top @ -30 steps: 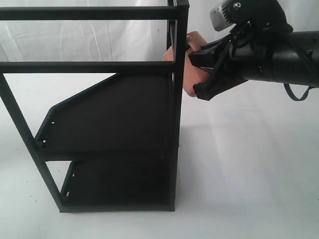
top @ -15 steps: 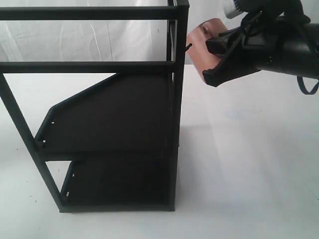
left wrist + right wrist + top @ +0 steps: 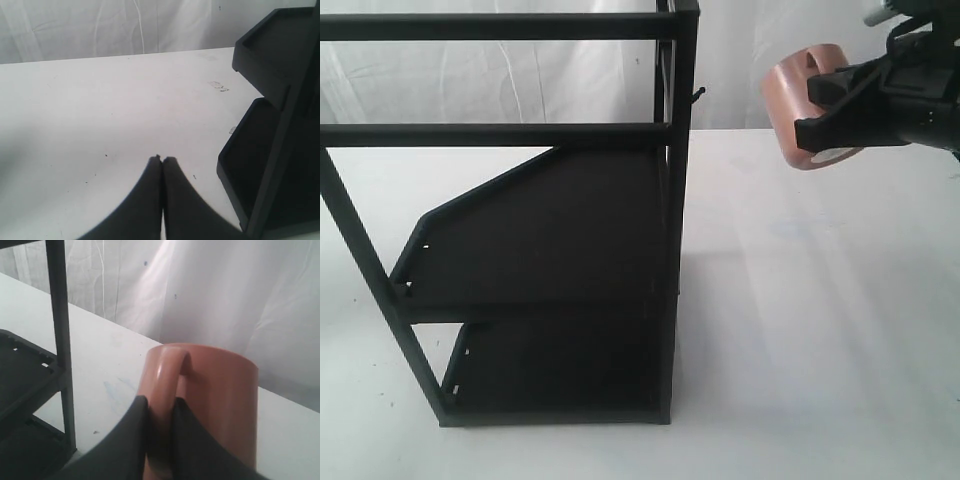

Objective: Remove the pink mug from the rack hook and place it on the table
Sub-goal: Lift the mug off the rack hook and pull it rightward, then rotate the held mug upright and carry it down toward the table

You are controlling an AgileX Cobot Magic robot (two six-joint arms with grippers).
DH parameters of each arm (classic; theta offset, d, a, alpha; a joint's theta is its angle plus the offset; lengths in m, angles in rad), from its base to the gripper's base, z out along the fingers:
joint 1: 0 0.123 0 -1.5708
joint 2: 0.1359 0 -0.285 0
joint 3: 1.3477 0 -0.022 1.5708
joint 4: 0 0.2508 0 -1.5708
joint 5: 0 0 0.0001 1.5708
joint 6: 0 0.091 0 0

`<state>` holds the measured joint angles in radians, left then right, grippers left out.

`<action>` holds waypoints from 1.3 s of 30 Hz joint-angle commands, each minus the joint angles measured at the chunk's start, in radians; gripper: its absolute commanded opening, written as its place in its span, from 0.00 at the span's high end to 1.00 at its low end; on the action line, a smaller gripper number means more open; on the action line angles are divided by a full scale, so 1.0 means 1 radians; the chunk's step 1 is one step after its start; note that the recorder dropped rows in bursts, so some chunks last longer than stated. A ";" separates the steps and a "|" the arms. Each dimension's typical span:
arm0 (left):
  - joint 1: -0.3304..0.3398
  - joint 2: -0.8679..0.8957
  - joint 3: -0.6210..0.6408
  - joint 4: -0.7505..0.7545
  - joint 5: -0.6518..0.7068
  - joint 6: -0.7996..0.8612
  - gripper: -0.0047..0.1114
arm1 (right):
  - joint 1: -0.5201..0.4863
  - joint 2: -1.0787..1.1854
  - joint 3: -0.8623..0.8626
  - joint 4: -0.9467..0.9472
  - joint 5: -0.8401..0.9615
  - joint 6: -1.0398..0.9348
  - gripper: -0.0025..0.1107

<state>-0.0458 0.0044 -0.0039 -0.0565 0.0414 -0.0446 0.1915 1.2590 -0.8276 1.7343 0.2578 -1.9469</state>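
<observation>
Though unseen outside, handle [image 3: 167, 365] in hand [image 3: 160, 405]

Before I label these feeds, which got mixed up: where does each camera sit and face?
Exterior: off the arms, slightly above, facing the rack on the table; the right gripper holding the pink mug shows.
Left wrist: looks past the shut left gripper across the table, rack beside.
Right wrist: looks past the right gripper, clamped on the pink mug.
Shared: pink mug in exterior and right wrist; rack in all.
</observation>
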 commanded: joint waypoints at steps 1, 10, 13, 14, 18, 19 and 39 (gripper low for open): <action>0.003 -0.004 0.004 0.002 -0.004 -0.001 0.96 | -0.008 -0.010 0.003 0.010 0.054 -0.031 0.98; 0.003 -0.004 0.004 0.002 -0.004 -0.001 0.96 | -0.008 -0.010 0.003 0.010 0.059 -0.075 0.98; 0.003 -0.004 0.004 0.002 -0.004 -0.001 0.96 | -0.008 -0.010 0.003 0.010 0.059 -0.099 0.98; 0.003 -0.004 0.004 0.002 -0.004 -0.001 0.96 | -0.008 -0.012 0.003 0.010 0.059 -0.099 0.98; 0.003 -0.004 0.004 0.002 -0.004 -0.001 0.96 | -0.020 -0.012 0.003 0.010 0.046 -0.159 0.98; 0.003 -0.004 0.004 0.002 -0.004 -0.001 0.96 | -0.023 -0.012 0.004 0.010 0.037 -0.182 0.98; 0.003 -0.004 0.004 0.002 -0.004 -0.001 0.96 | -0.023 -0.012 0.058 -0.227 0.109 -0.044 0.98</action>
<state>-0.0458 0.0044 -0.0039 -0.0565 0.0414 -0.0446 0.1708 1.2574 -0.7612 1.6471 0.3676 -2.0974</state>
